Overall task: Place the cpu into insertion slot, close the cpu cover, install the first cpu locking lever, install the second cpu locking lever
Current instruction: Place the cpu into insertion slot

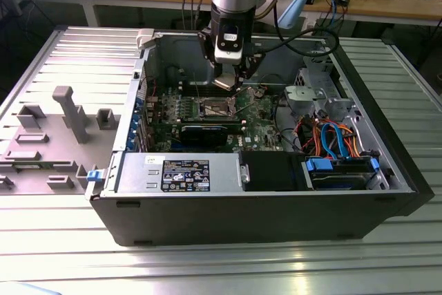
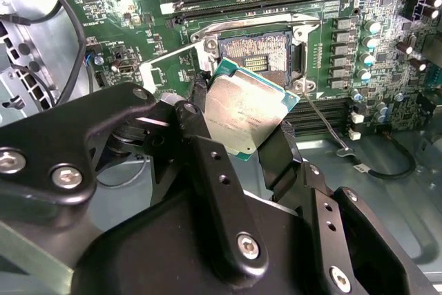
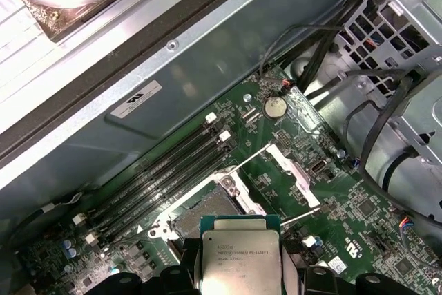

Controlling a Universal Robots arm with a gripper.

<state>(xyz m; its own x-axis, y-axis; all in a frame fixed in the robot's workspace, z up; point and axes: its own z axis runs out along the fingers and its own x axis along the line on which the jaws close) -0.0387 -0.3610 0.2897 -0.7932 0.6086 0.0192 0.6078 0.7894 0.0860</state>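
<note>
- The end effector (image 2: 243, 129) is closed on the chip (image 2: 245, 105). Its two black fingers (image 2: 280, 157) pinch the chip by opposite edges, with the silver-grey top facing the wrist cameras.
- The chip hangs in the air just above the socket (image 2: 254, 52), slightly tilted and off to one side in the second wrist view. It is not touching the socket.
- The socket is bare; its dark pin field shows inside the silvery rim on the green board (image 3: 359, 229). Step one is under way but not finished.
- The cover (image 3: 291, 169) looks swung up and back on its hinge, clear of the opening, so it is not yet closed.
- A thin metal lever (image 2: 323, 121) sticks out loose beside the socket. I judge neither lever is latched.
- In the exterior view the arm reaches down into the open computer case (image 1: 276, 219), which lies on the ribbed metal worktop (image 1: 207, 267).
- Judged overall, none of the four steps is complete.
</note>
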